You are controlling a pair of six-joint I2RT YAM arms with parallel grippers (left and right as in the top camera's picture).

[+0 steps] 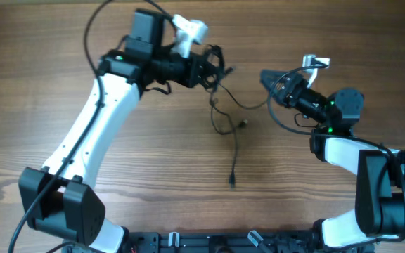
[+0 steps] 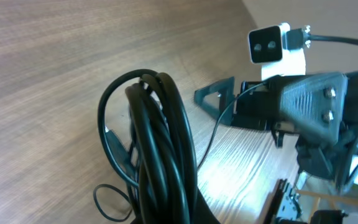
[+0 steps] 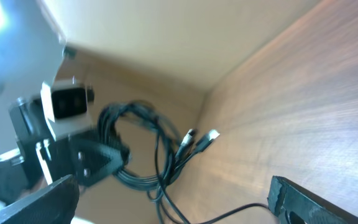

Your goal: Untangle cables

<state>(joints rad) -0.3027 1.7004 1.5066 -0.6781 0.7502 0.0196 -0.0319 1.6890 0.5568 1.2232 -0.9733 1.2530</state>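
Across the table (image 1: 41, 91), the left arm (image 1: 93, 123) reaches far out, and its left gripper (image 1: 211, 69) serves as the reference point. The right arm (image 1: 343, 151) is folded shorter and ends just to the right of the left gripper, facing it. The left gripper is clamped on the cables (image 2: 160, 137), holding them as a tight coil of several black loops lifted off the wood. The right gripper (image 3: 169, 186) stands wide, with its two fingers far apart and nothing between them. One thin strand (image 1: 248, 105) sags from the left gripper across to the right gripper's side and passes close by its fingers, though I cannot tell whether it touches them. A longer tail (image 1: 233, 151) drops from the left gripper toward the robot's bases, so its long axis runs roughly straight back, and it ends in a small plug (image 1: 232, 183) lying on the wood. A loose loop (image 1: 220, 121) lies between that plug and the left gripper. Two plug tips (image 3: 197, 140) hang beside the coil on the side facing the right gripper. Since the left gripper is already occupied, the right arm looks to be the free and nearer one. Its next grab probably lies straight ahead toward the left gripper, on the tips or the sagging strand, followed by a pull away from the coil.
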